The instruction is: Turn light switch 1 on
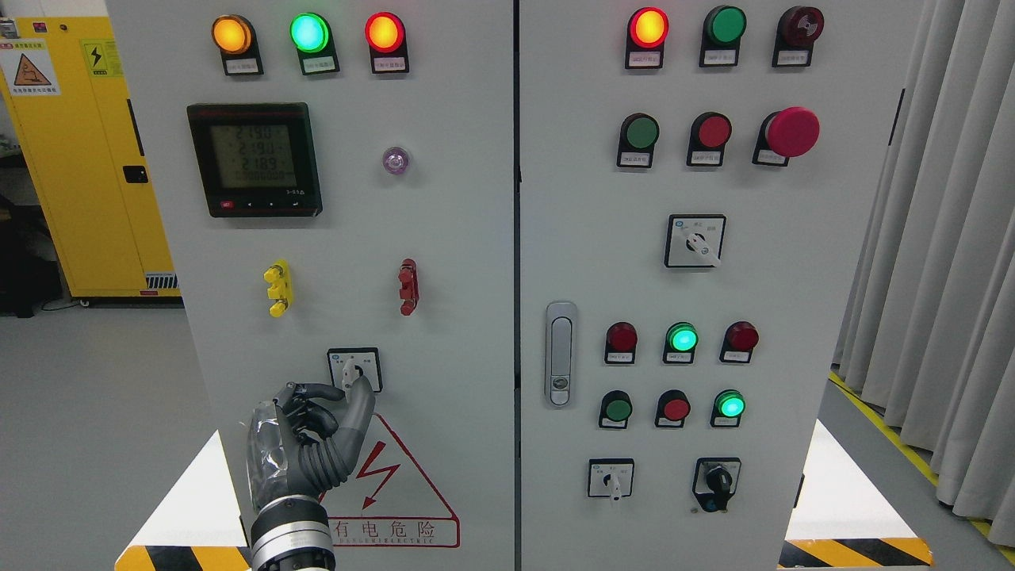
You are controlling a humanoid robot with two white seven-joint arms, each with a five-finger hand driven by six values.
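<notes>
Left hand [313, 440] fingers [358, 400] are pinched narrow at the white knob of the rotary selector switch [354, 369], low on the left cabinet door [444, 238]; whether the knob is actually gripped cannot be told. A firm pinch and a clean wrist twist are judged needed, without slipping off. At 12 o'clock of the switch a yellow terminal [278, 287] and red terminal [407, 286] are seen, the digital meter [254, 159] higher. At 6 o'clock the warning triangle [388, 484] sits. Nothing is blocking. The right hand is not seen.
</notes>
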